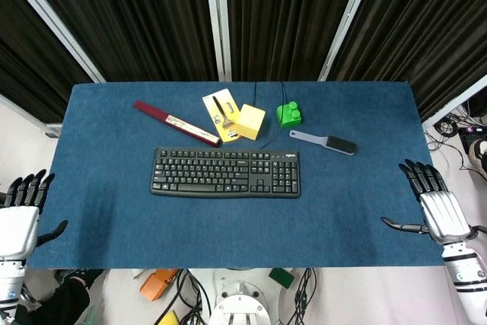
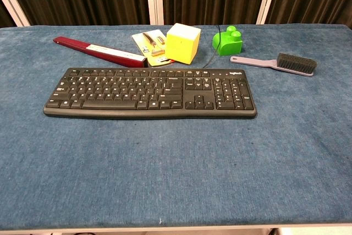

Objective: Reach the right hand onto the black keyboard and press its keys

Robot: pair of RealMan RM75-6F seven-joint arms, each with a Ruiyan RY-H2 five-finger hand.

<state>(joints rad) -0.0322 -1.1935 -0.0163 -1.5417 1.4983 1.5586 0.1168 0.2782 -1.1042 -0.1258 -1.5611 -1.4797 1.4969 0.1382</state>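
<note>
The black keyboard lies flat near the middle of the blue table, long side facing me. My right hand hovers at the table's right front corner, fingers spread, holding nothing, well to the right of the keyboard. At the left front edge, my left hand sits off the table with its fingers apart and empty. Neither hand shows in the chest view.
Behind the keyboard lie a dark red bar, a yellow card with a tool, a yellow cube, a green block and a grey brush. The keyboard's cable runs to the far edge.
</note>
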